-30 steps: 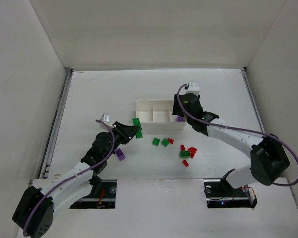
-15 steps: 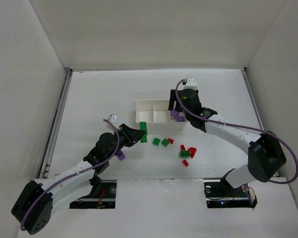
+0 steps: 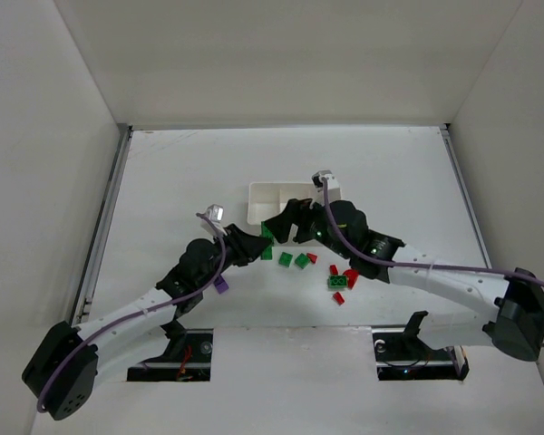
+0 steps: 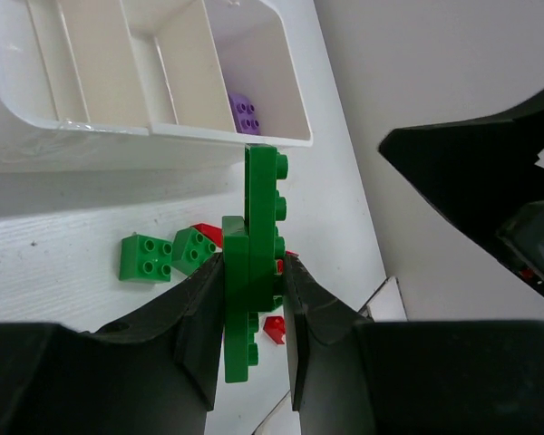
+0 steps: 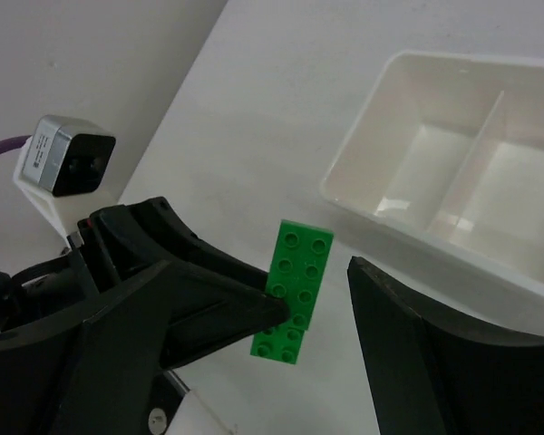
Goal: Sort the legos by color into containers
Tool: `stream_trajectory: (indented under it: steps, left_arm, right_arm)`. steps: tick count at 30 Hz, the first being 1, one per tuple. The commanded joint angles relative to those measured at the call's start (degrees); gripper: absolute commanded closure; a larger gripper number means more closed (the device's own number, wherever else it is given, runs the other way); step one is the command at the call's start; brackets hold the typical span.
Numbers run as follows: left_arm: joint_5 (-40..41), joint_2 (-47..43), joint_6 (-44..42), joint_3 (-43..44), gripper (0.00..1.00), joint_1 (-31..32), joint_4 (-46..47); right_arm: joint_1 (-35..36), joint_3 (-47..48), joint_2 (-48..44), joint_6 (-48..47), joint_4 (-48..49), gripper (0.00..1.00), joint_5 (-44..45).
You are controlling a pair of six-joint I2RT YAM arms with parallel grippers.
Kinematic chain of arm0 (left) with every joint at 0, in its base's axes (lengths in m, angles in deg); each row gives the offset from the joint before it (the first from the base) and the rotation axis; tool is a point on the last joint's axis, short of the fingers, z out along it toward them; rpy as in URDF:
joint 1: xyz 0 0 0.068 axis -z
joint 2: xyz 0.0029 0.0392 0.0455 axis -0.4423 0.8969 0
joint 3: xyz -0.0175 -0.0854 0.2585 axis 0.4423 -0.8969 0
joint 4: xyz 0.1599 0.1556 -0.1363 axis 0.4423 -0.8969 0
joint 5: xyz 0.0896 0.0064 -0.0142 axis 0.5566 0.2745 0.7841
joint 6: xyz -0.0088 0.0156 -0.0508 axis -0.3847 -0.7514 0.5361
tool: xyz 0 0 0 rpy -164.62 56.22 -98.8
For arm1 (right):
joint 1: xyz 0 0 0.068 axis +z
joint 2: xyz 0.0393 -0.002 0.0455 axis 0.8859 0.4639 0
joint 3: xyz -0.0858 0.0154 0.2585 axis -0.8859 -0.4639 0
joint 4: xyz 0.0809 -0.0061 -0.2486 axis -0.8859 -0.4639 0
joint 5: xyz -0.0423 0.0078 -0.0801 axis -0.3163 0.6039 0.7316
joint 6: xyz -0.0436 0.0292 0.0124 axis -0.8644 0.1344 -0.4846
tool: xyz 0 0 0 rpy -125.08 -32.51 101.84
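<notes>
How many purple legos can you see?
2. One purple lego in an end compartment of the tray, another purple lego on the table beside the left arm. Arms may hide others.

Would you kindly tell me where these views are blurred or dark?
Top external: even light, faint shadows, nothing blurred. Left wrist: green plate crisp, the fingers gripping it dark and soft. Right wrist: its own fingers are near-black, featureless masses; the tray is sharp.

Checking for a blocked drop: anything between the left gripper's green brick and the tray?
Partly. The open right gripper hangs over the near side of the tray, beside the green brick that the left gripper holds. The leftmost compartment looks unblocked.
</notes>
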Motion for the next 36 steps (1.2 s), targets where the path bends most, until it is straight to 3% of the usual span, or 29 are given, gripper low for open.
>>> stream_trajectory:
  steps: [1, 11, 19, 36]
  left_arm:
    - [0.6, -0.2, -2.1, 2.9, 0.79, 1.8, 3.2]
    - [3.0, -1.7, -4.0, 2.5, 0.79, 4.7, 3.2]
    - [3.3, -1.7, -4.4, 2.5, 0.79, 5.2, 3.3]
    - [4.2, -2.8, -4.6, 2.5, 0.79, 5.1, 3.2]
  right_arm:
    - [0.5, 0.0, 2.5, 4.0, 5.8, 0.19, -3.8]
    - [0.5, 0.0, 6.5, 6.2, 5.8, 0.31, -2.7]
    - [0.0, -0.9, 9.1, 7.6, 7.2, 0.47, -2.6]
    - [-1.2, -1.7, 10.5, 7.9, 7.2, 0.41, -0.4]
